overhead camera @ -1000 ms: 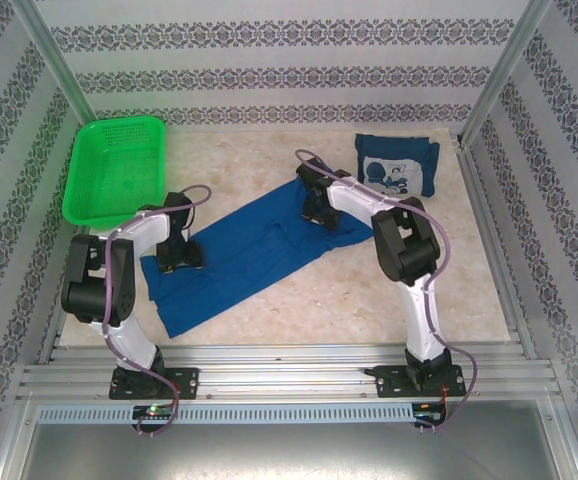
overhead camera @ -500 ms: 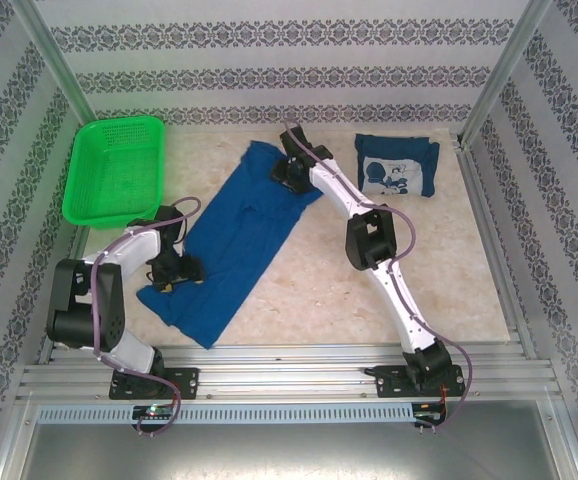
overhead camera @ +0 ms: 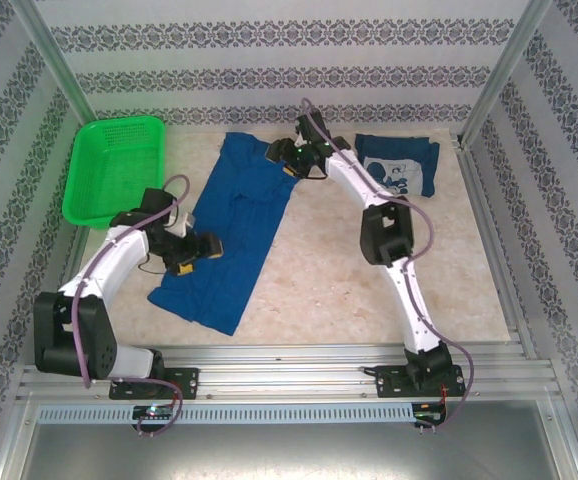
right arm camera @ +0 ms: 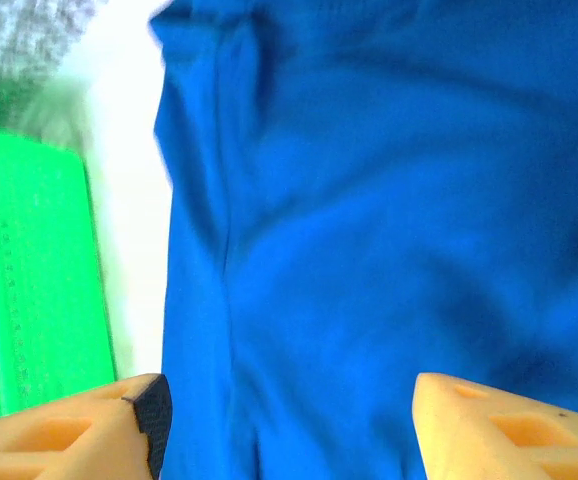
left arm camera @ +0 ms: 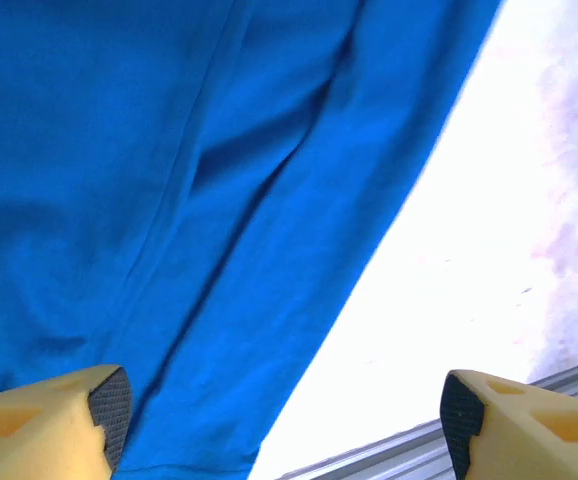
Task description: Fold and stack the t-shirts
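Left gripper (left arm camera: 284,405) and right gripper (right arm camera: 289,415) both spread wide, nothing pinched, hovering over cloth. Loose t-shirt (overhead camera: 231,225) laid out long on the table (overhead camera: 359,290), left of centre, running from far end to near edge. Folded t-shirt (overhead camera: 397,168) parked far right.
- Risk of locking the lengthwise creases into the next fold if left unsmoothed.
- Risk of a skewed fold from pinching uneven layers.
- Risk of snagging the basket (overhead camera: 114,170) rim with the far end on a lift.
- Right arm near full stretch, so likely a weak, sloppy pull.
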You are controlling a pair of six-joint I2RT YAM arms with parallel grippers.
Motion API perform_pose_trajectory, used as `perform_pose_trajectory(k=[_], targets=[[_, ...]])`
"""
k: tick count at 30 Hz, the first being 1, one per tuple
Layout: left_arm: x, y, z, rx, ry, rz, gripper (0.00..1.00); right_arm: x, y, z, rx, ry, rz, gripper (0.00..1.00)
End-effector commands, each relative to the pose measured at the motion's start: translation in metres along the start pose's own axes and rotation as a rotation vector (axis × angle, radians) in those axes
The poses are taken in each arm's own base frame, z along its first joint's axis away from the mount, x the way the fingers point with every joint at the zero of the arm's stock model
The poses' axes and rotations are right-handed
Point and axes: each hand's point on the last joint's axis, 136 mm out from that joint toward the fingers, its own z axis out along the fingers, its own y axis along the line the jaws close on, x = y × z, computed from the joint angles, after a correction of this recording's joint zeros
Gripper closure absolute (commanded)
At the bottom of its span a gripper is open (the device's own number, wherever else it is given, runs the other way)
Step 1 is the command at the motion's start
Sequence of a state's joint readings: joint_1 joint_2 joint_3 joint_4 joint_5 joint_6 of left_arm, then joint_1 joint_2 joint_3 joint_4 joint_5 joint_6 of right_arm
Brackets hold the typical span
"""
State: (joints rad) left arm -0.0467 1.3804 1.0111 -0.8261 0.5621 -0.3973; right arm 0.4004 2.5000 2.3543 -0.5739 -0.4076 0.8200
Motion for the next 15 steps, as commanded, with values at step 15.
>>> perform_pose_trajectory(k=[15], targets=[[-0.004,0.105,0.024,-0.354,0.006,-0.140,0.33,0.224,0.000,0.004,0.166,0.123,0.012,0.48]])
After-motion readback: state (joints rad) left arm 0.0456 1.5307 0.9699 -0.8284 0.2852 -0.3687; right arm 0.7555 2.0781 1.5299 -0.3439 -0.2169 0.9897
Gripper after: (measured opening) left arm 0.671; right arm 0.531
